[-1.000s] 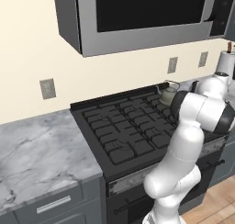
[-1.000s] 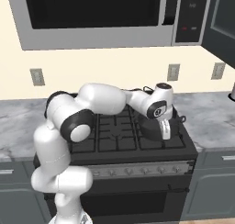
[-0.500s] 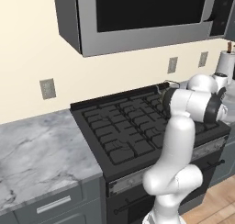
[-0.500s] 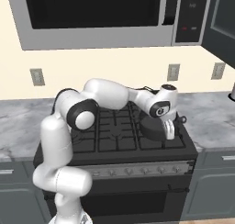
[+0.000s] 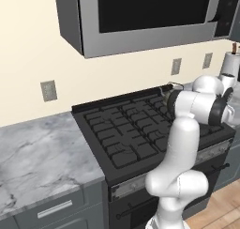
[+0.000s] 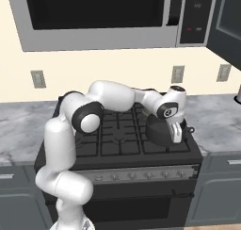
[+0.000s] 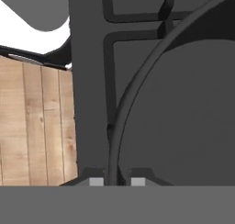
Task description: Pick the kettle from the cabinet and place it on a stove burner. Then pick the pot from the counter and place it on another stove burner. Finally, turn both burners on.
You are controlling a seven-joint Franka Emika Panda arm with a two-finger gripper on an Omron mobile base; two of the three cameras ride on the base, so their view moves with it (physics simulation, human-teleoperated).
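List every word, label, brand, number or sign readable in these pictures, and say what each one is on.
No text can be read.
Microwave control panel: small red marks and rows of buttons in the right base view, too small and blurred to read.
Stove front knobs: no legible markings.
Wall outlets: plain, unlabelled.
Pot: no brand or label visible.

The stove [image 5: 140, 129] is viewed from behind the arm's left, downward and forward. The same stove [image 6: 117, 135] is viewed from its right, nearly head-on; microwave [image 6: 103, 17] and counter [image 6: 212, 116] are shared. The pot [image 7: 183, 108] rim is seen very close from the hand camera, looking down.
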